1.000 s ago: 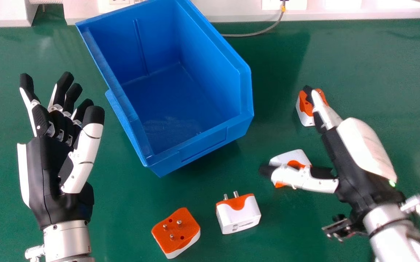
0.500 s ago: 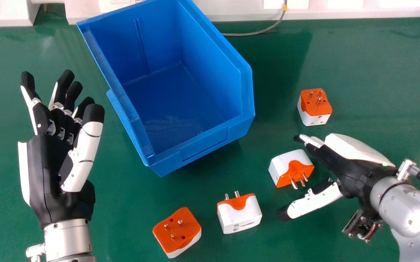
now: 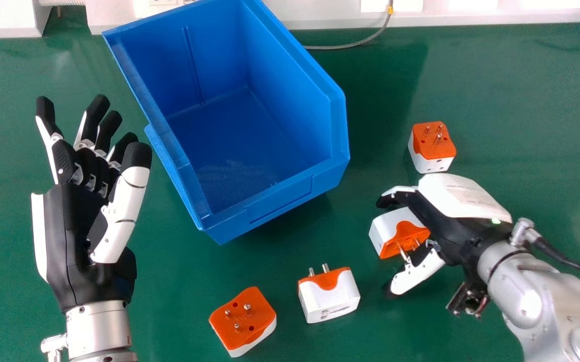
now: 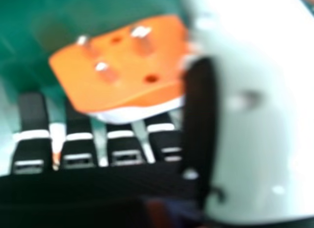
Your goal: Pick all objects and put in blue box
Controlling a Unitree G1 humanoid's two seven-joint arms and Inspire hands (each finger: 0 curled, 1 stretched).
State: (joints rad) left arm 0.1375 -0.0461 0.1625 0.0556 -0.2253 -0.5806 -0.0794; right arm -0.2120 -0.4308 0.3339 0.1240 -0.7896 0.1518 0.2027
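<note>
One plug adapter (image 3: 393, 231), orange and white, lies on its side on the green table (image 3: 521, 100), right between the thumb and fingers of the robot's right hand (image 3: 450, 236). I see those fingers apart from the thumb, reaching over the adapter's far side with a slight bend at the ends, while the thumb lies along the near side, where the metal pins point. In the right hand view, the pinned orange face is turned to the camera, with the fingers of the right hand (image 4: 98, 191) beyond it and the thumb close by; whether either touches it, I cannot tell.

A second adapter (image 3: 433, 146) stands beyond that hand, pins up. Nearer the robot, a third adapter (image 3: 329, 296) lies with its pins pointing away from the robot, and just to its left a fourth adapter (image 3: 243, 319) has its orange face and pins upward.

The blue box (image 3: 279, 201) sits at an angle between the hands, farther back, and all four adapters are outside it. On its left, the left hand (image 3: 71, 236) hangs open, its fingers spread and loosely bent, apart from the thumb.
</note>
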